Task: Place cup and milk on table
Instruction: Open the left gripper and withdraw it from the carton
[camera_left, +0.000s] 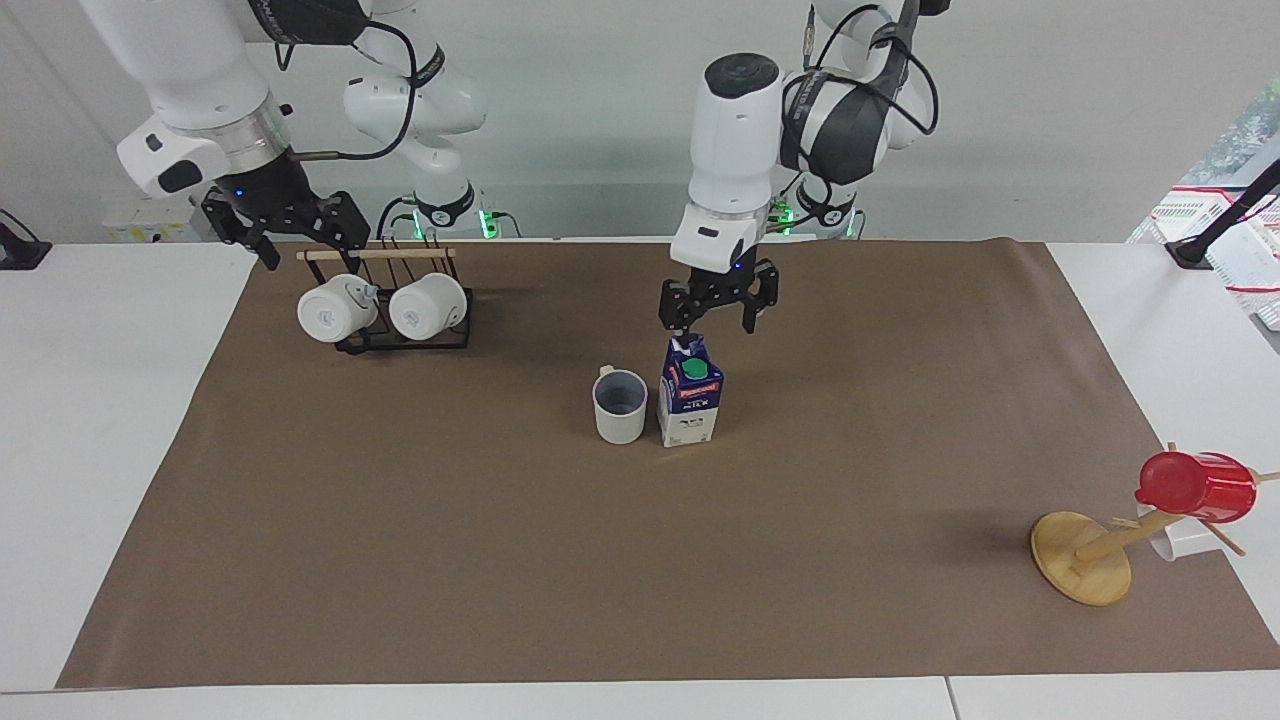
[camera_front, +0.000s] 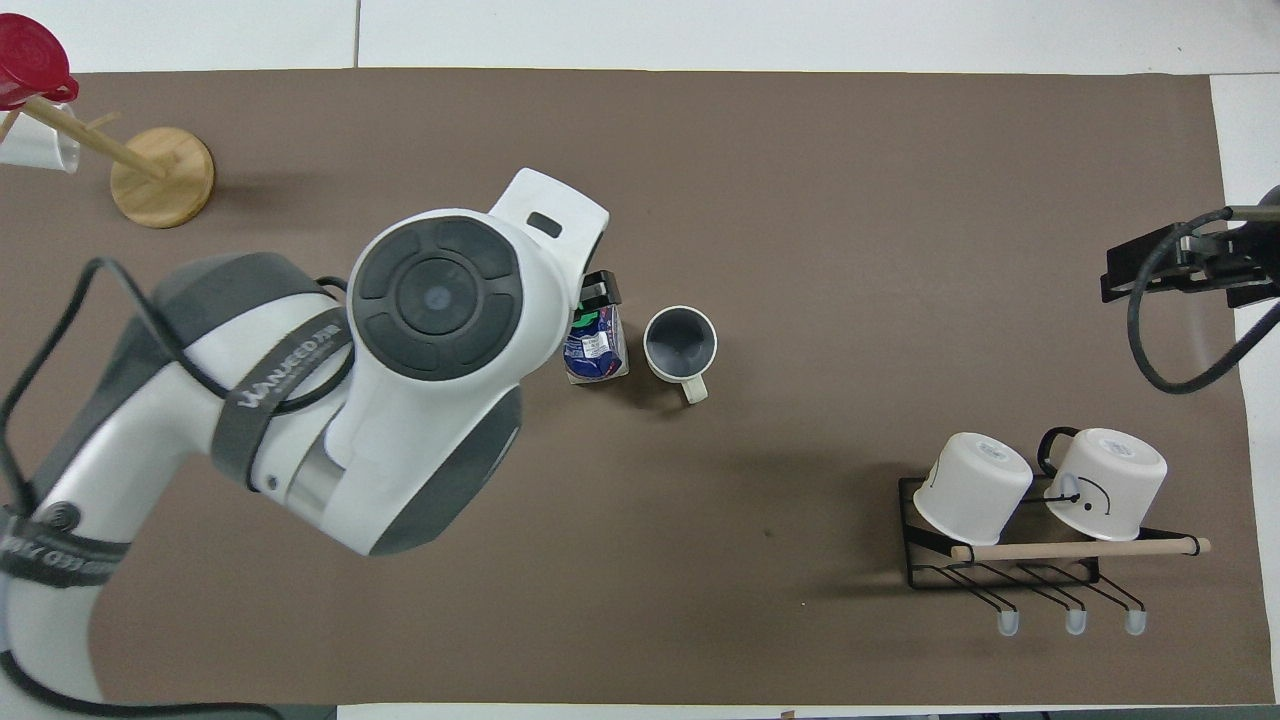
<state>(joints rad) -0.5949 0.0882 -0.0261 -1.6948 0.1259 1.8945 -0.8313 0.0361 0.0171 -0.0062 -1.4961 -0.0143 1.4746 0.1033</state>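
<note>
From the facing view, the left fingers (camera_left: 716, 318) hang in the air with a clear gap between them and nothing held, just above the gable top of the milk (camera_left: 690, 405). The carton stands upright on the brown paper sheet (camera_left: 500, 560) of the bench (camera_left: 100, 450), directly under those fingers, free of them. The cup (camera_left: 620, 405) stands upright just beside the carton, toward the right arm's end of the bench, a narrow gap between the two. The right fingers (camera_left: 283, 240) are spread apart and empty, up over the black rack (camera_left: 400, 335) that carries two white mugs (camera_left: 335, 308) lying on their sides. Well away from both sets of fingers, at the left arm's end, a wooden stand (camera_left: 1085, 555) holds a red cup (camera_left: 1195, 487).

From the overhead view, the left arm's wrist covers most of the left fingers (camera_front: 598, 290); only one dark fingertip shows at the carton's top. The milk (camera_front: 595, 345) sits just below that tip on the paper, the cup (camera_front: 680, 342) beside it with its handle turned toward the robots. The right fingers (camera_front: 1185, 270) show at the paper's edge, over bare paper farther from the robots than the rack (camera_front: 1000, 560); their gap cannot be read here.
</note>
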